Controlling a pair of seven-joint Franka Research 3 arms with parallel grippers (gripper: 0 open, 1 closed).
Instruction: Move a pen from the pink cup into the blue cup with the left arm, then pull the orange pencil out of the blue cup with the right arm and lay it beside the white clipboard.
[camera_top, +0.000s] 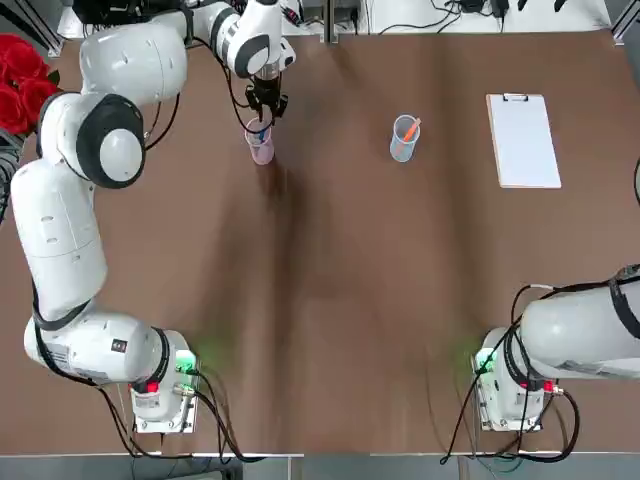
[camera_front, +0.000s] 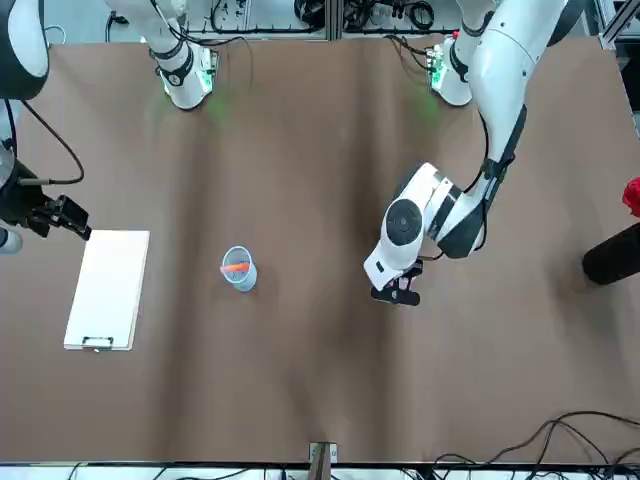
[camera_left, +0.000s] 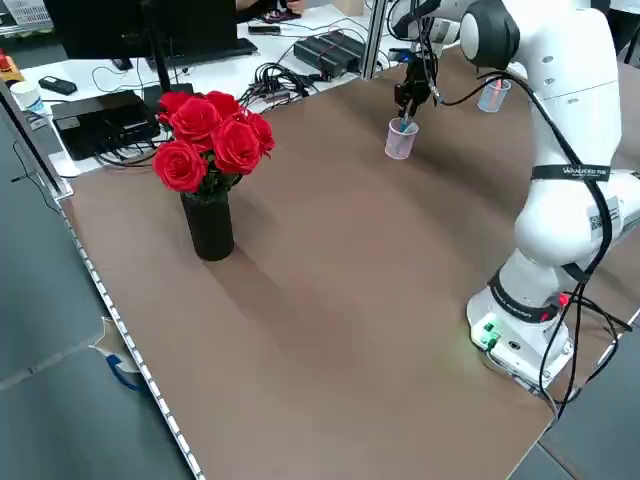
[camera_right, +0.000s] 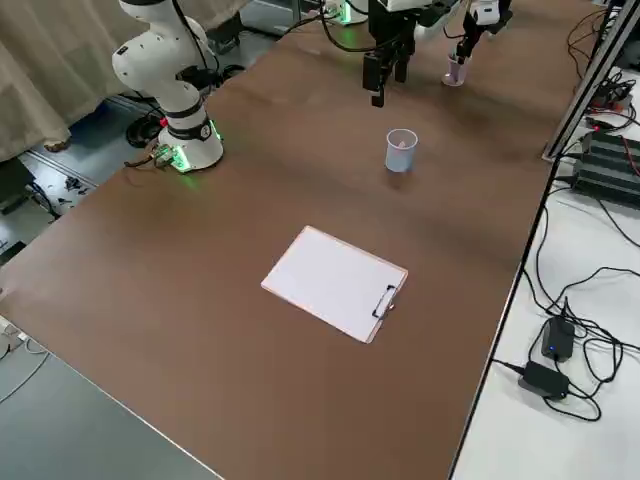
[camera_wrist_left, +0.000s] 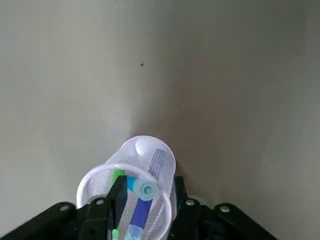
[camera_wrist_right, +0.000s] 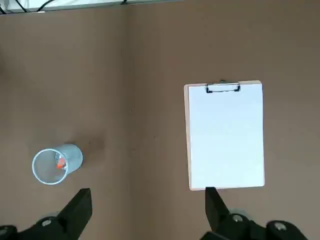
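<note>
The pink cup (camera_top: 261, 145) stands at the far left of the table and holds a blue pen (camera_wrist_left: 146, 189) and a green pen (camera_wrist_left: 118, 175). My left gripper (camera_wrist_left: 147, 200) reaches straight down into the cup, part open around the blue pen's top. The blue cup (camera_top: 403, 138) stands to its right with the orange pencil (camera_top: 411, 128) leaning inside. The white clipboard (camera_top: 522, 140) lies flat farther right. My right gripper (camera_wrist_right: 147, 205) hovers open high above the table, between the blue cup (camera_wrist_right: 54, 164) and the clipboard (camera_wrist_right: 225, 136), holding nothing.
A black vase of red roses (camera_left: 208, 150) stands near the table's left edge, well clear of the cups. Cables and power bricks (camera_right: 548, 355) lie on a bench beyond the far edge. Bare brown tabletop (camera_top: 330, 300) stretches between the cups and the arm bases.
</note>
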